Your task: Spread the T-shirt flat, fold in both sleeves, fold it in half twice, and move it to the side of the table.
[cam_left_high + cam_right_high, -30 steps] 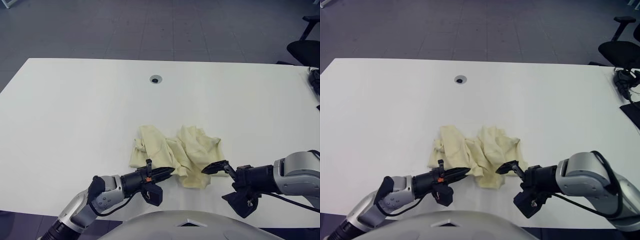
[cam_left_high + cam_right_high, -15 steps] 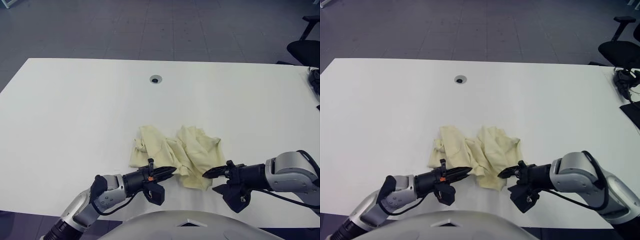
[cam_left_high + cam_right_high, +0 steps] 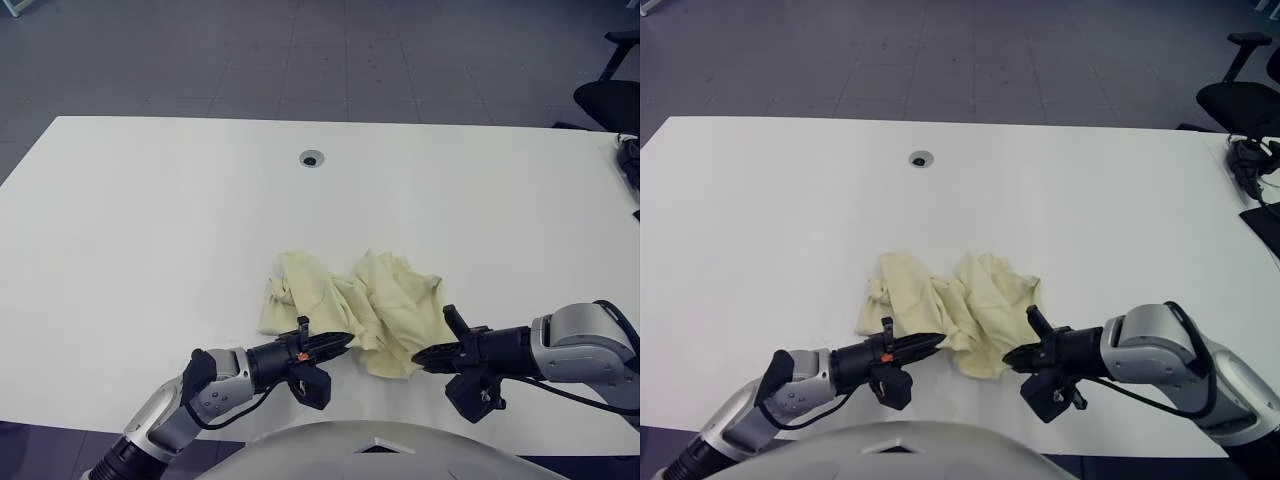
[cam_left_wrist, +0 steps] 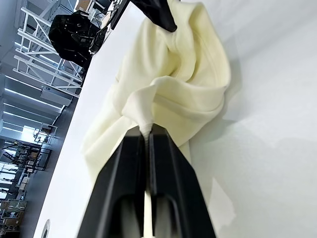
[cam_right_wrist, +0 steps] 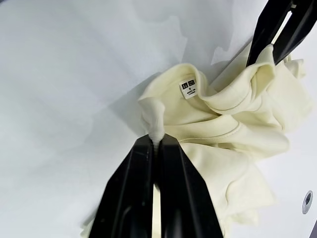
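Near the front edge of the white table (image 3: 150, 220), roughly midway across it, the pale yellow T-shirt (image 3: 350, 310) lies in a crumpled heap, not yet spread. The left gripper (image 3: 340, 342) lies low at about the middle of the heap's near side, and its wrist view shows the two fingers (image 4: 130, 158) pressed together on a small pinched fold of cloth. The right gripper (image 3: 420, 356) lies at the near-right corner in the same way, its fingers (image 5: 133, 173) closed on a raised tuck of fabric close to the collar label (image 5: 188, 88). The heap is wider than it is deep, so its long axis runs left to right across the table, and the two grippers hold it close together, at the middle and right of the near side, pointing inward toward each other. The bulk of the shirt lies just beyond both tips, toward the far side where the round cable hole (image 3: 312, 158) sits, well apart from the cloth. Neither arm is clearly nearer; each has its own hold. Judging from this, the spreading step is just starting, and drawing the two holds apart along that axis should open the heap, provided the thin pinches do not slip.
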Controlling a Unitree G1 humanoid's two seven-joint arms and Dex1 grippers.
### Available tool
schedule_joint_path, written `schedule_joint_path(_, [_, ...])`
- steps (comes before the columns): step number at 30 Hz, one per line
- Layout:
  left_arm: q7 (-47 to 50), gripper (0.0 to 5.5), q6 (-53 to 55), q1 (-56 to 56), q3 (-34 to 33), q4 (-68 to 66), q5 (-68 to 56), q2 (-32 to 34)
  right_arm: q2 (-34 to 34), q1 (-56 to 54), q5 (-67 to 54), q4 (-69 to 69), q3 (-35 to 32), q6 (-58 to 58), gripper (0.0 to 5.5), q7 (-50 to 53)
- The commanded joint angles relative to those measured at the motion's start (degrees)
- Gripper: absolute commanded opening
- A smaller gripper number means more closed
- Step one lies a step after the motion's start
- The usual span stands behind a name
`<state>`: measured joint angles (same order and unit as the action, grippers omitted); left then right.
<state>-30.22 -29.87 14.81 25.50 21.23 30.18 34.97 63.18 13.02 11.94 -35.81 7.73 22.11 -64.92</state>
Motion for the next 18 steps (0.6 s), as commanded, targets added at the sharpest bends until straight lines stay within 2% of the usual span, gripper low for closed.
schedule_joint_path(1, [-0.8,0.00,0.5,-0.3,-0.7,0.9,-1.7,0.8,0.4,0.5,-2.4,0.6,-2.8,-1.1,0.01,1.4])
schedule_joint_path(5, [-2.5,0.00,2.6,1.4,-4.1,5.3,-11.2,2.3,-0.3,2.7,-12.3,0.9,-11.4,-5.4,0.01,2.7])
schedule_joint_path(10, [-5.9,0.00,6.0,1.8,-11.9,8.4,-23.2,7.1,-2.4,9.2,-21.6,0.2,-25.0,-10.1,0.01,2.5])
schedule_joint_path(18, [-12.5,0.00,10.8,4.1,-22.5,14.7,-38.2,14.2,-4.7,19.2,-33.3,-9.7,-43.9,-22.0,0.01,-3.4])
